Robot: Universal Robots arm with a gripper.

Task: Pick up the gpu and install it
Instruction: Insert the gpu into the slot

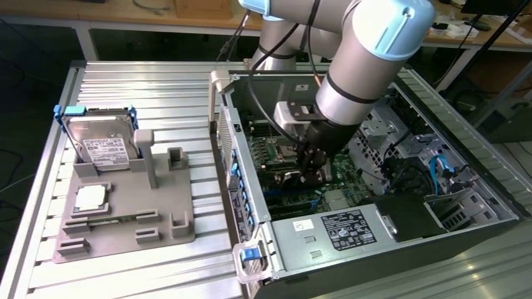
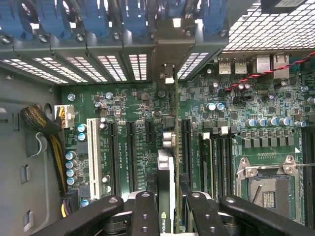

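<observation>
Big picture first: the slatted metal table point(image 1: 124, 81) carries the open computer case point(image 1: 399, 274) on the exterior view's right. The arm point(image 1: 365, 68) is reaching down from the top of the frame into the middle of that case. We're in the install step, with the pick-up already done.

Inside, the green motherboard point(image 2: 123, 98) lies under the tool. On the exterior view's left sits the grey fixture point(image 1: 124, 212), with the hard drive point(image 1: 104, 146) standing in its cradle and the square CPU chip point(image 1: 90, 198) lying flat just below it.

Now the gpu point(image 2: 166, 182). It's in the case, standing on edge over the board and seen edge-on from the wrist. The jaws are closed partway, pinching the thin card from both faces near its inner end.

Its long axis runs parallel to the expansion slots. The silver bracket point(image 2: 168, 73) leads, pointing at the rear wall with the vent openings and blue latches point(image 2: 74, 19); in the exterior view that is toward the left wall of the case. The card hangs just beside a long black slot point(image 2: 185, 147).

Whether the contact edge has met a slot I can't tell. By my reckoning, seating calls for a straight push toward the board, keeping the edge square over the slot and the bracket sliding cleanly into its rear opening. Any tilt could jam it.
</observation>
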